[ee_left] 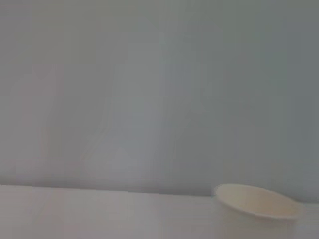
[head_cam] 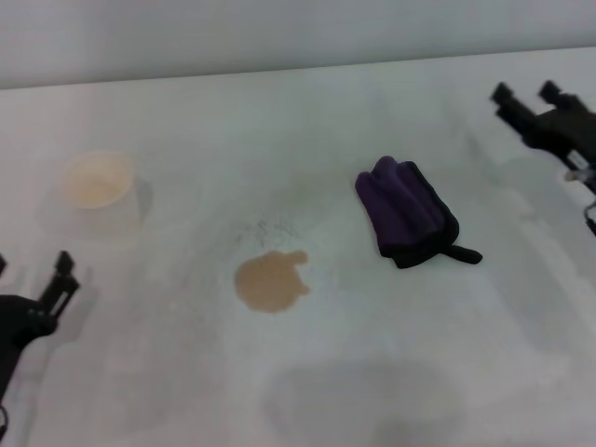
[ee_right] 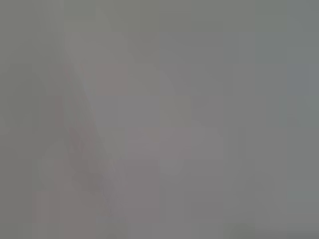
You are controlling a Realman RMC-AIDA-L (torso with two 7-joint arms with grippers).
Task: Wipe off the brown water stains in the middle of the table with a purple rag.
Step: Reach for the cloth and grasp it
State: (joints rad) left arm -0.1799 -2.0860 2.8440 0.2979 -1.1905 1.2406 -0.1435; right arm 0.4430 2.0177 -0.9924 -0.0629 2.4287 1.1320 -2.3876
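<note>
Rag (head_cam: 407,212) lies unheld beside the stain (head_cam: 270,280); my right gripper (head_cam: 526,94), jaws spread, hovers nearest, left gripper (head_cam: 35,279) spread, moving.

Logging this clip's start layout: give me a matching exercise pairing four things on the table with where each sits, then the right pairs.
Things:
1. purple rag
2. brown stain
3. white cup
4. right claw

Places:
A. far right, raised above the table
B. middle of the table
C. left side, farther back
D. right of the stain, lying untouched

Pairs: 1-D, 2-B, 3-C, 4-A
</note>
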